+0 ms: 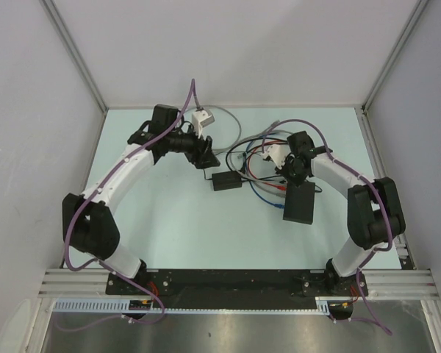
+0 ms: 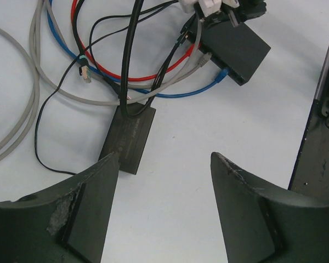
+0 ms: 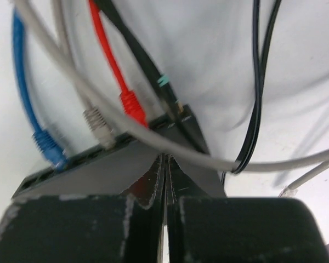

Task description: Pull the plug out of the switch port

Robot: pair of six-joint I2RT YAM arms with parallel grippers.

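Shows the right end effector (image 3: 164, 164) pinched fully together, tips low over the top of the flat black switch box (image 3: 98, 170) at the right side of the table (image 1: 176, 235), just behind the ports (image 3: 77, 156) along its left edge. Finds the red plug (image 3: 131, 107), grey plug (image 3: 98, 123) and blue plug (image 3: 48, 148) seated side by side in that edge, with a loose grey cable (image 3: 208, 159) crossing right in front of the tips. No telling of any catch between them; probably none. Shows the left end effector (image 2: 164, 159) spread wide apart, hovering empty over the small black brick (image 2: 129, 137) mid-table, well apart from the box. Reads as the grasping step, with no plug out yet. Calls next for checking the pinch, likely reopening and resetting on one plug's body, then drawing it straight back out of its port, perhaps with the box steadied.
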